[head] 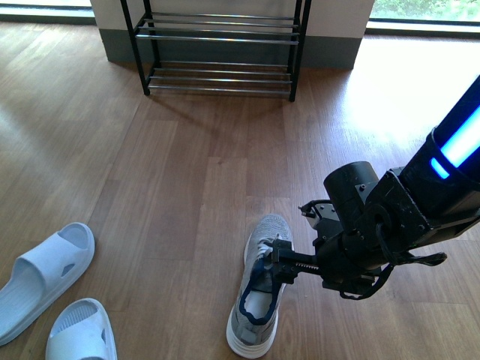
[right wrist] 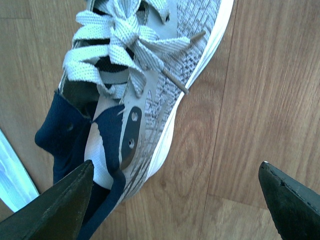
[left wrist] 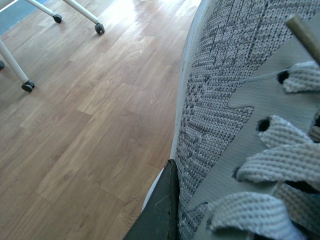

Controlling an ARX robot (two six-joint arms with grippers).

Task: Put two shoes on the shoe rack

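Grey sneaker lying on the wood floor in the near foreground, toe towards the rack and well apart from it. The right jaws hang just over its dark-lined collar, spread wide and gripping nothing; in the right wrist view one fingertip overlaps the lining and the other stands off over bare floor beyond the sole. The left wrist view is filled by grey knit and laces with one dark finger against the sole edge (the left arm is absent from the front view, so this is probably a second sneaker). The left jaws are clamped on it. Two pale blue slides lie on the floor to the left, untouched. Progress, as judged: no shoe shows on the visible rack shelves, so nothing is placed. The grasp remains for the shoe on the floor, the carry to the rack and the set-down for both shoes.
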